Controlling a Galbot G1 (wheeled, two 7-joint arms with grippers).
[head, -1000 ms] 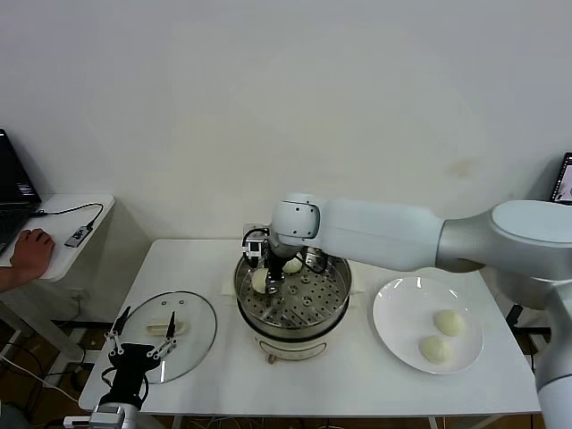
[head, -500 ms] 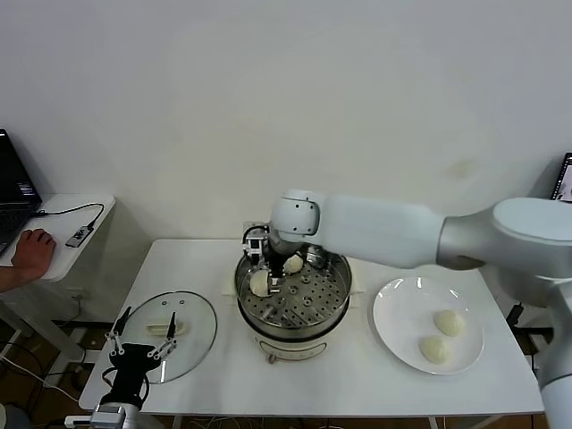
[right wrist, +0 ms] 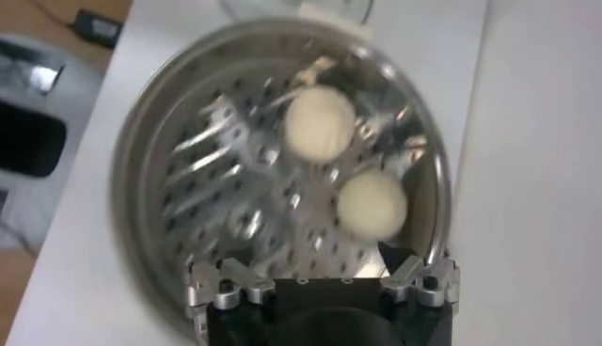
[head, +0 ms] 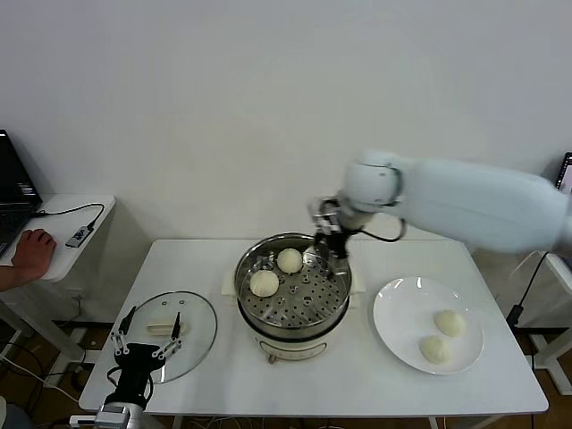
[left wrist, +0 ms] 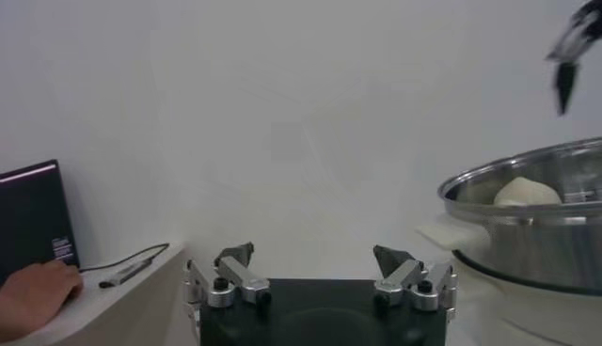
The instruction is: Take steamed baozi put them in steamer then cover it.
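The steamer (head: 304,308) stands mid-table with two steamed baozi (head: 264,282) (head: 289,260) on its perforated tray. Two more baozi (head: 449,323) (head: 436,349) lie on the white plate (head: 393,304) to its right. My right gripper (head: 329,238) hangs open and empty above the steamer's far right rim; its wrist view looks down on the tray (right wrist: 216,179) and both buns (right wrist: 320,127) (right wrist: 372,207). The cover (head: 195,323) lies flat on the table at the left. My left gripper (head: 152,319) is parked well above the table at the front left by the cover, open and empty (left wrist: 313,259).
A side table (head: 63,259) at the far left carries a laptop, a cabled device (head: 80,235) and a person's hand (head: 31,250). A wall runs close behind the table. A screen edge (head: 566,179) shows at the far right.
My right gripper opened and left a baozi in the steamer beside the first one. It then rose and swung right to the steamer's far right rim. The left arm has not moved.
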